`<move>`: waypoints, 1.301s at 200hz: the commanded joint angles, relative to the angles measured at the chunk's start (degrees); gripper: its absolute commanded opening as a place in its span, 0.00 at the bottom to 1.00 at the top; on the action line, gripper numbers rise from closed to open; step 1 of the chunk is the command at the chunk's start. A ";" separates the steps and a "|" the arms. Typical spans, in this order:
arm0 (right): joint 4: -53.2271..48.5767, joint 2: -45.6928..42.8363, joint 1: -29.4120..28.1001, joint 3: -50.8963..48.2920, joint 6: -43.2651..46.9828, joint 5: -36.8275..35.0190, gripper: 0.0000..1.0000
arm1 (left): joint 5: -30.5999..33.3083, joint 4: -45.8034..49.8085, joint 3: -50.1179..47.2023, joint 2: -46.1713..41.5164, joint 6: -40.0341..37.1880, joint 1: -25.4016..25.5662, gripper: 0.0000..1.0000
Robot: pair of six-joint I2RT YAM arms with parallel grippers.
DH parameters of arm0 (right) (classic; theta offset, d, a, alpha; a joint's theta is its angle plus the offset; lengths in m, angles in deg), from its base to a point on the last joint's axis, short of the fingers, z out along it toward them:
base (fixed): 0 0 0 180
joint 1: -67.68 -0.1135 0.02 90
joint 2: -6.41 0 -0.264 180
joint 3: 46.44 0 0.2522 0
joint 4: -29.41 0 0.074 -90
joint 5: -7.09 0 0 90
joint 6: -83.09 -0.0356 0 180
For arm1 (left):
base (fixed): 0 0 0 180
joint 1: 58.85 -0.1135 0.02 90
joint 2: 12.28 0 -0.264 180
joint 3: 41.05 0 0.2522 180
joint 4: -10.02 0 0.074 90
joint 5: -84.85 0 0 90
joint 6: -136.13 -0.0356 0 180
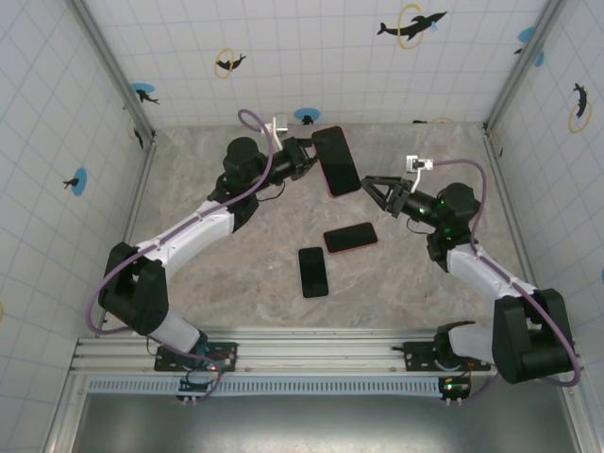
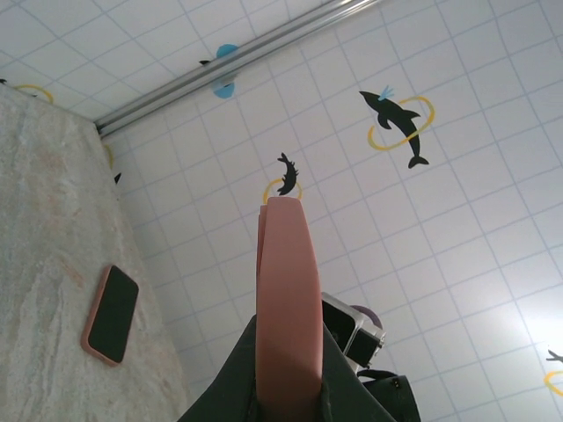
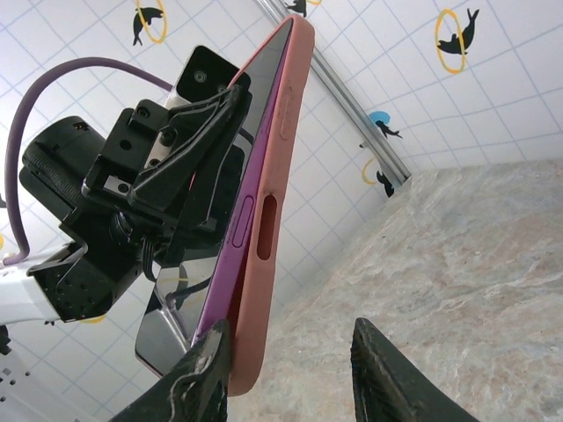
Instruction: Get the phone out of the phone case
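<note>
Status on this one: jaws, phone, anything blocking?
Left gripper shut on cased phone, held aloft. Right gripper open at its lower edge. Phone not yet out. Nothing blocking.

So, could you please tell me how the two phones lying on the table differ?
The farther phone is pink-rimmed; the nearer phone is plain black. The farther phone lies crosswise, while the nearer phone points away from the arms. Both lie flat, dark side up.

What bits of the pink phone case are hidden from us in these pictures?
- Left wrist view: the pink case is edge-on, so its screen side is hidden; the left gripper covers its lower end.
- Right wrist view: the right gripper hides part of the case's bottom end with one finger.
- Top view: too small to tell whether that gripper touches the case.
</note>
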 commanded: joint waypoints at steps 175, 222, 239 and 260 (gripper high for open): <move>22.57 4.43 -7.64 -1.96 -25.04 -6.98 0.18 | 1.40 -8.01 -1.14 2.10 2.99 1.43 0.05; 26.97 5.50 -7.51 -3.21 -29.29 -8.18 0.04 | 2.44 -5.99 -1.41 2.00 2.15 1.03 0.27; 28.75 6.04 -7.52 -3.78 -30.91 -9.02 0.03 | 2.53 -5.52 -1.23 2.11 2.06 0.85 0.34; 29.22 6.23 -7.56 -3.92 -31.49 -9.66 0.01 | 2.63 -4.46 -0.96 2.33 1.80 0.67 0.43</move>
